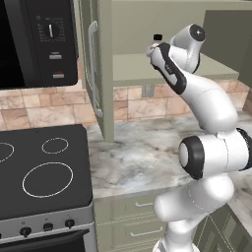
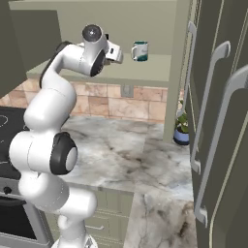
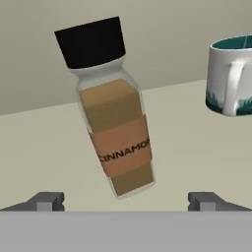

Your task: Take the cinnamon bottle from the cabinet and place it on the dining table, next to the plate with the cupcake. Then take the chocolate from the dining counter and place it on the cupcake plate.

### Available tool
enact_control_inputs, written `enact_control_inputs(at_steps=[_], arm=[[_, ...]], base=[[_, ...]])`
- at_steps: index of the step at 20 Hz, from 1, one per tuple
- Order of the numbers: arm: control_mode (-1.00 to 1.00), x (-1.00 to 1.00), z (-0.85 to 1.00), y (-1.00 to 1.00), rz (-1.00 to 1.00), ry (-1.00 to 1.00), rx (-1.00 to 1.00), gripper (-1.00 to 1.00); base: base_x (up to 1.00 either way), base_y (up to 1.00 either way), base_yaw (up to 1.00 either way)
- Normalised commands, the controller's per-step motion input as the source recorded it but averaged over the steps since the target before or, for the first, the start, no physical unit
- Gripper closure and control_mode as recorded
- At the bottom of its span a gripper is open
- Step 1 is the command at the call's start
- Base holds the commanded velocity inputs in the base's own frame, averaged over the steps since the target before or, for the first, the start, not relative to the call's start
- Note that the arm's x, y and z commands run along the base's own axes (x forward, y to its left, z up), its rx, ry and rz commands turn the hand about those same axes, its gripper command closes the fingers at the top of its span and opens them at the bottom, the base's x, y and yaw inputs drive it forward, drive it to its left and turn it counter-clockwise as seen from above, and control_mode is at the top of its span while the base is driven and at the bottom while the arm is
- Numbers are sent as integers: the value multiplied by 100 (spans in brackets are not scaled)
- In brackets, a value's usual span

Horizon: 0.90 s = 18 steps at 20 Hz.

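Approach to cinnamon bottle [image 3: 114, 110], cabinet [image 1: 162, 69] shelf.
Tool [image 3: 127, 201] spread wide, holding nothing; bottle stands dead ahead between the tips, just short of them, long axis upright though canted in hand view; mug [image 3: 231, 76] beside bottle.

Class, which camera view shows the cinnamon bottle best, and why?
The hand view: the cinnamon bottle is close, with its black cap, brown powder and label readable. The left base view shows just its black cap above the arm; in the right base view I cannot make it out.
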Motion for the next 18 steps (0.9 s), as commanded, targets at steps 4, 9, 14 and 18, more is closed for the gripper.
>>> enact_control_inputs(at_steps=[4, 9, 14, 18], arm=[[-100, 28, 0, -5, 9, 3, 3, -100], [-100, 20, 0, 0, 8, 0, 0, -100], [-100, 24, 0, 0, 7, 0, 0, -100], [-100, 27, 0, 0, 4, 0, 0, -100]], base=[[0, 0, 0], [0, 0, 0], [0, 0, 0], [0, 0, 0]])
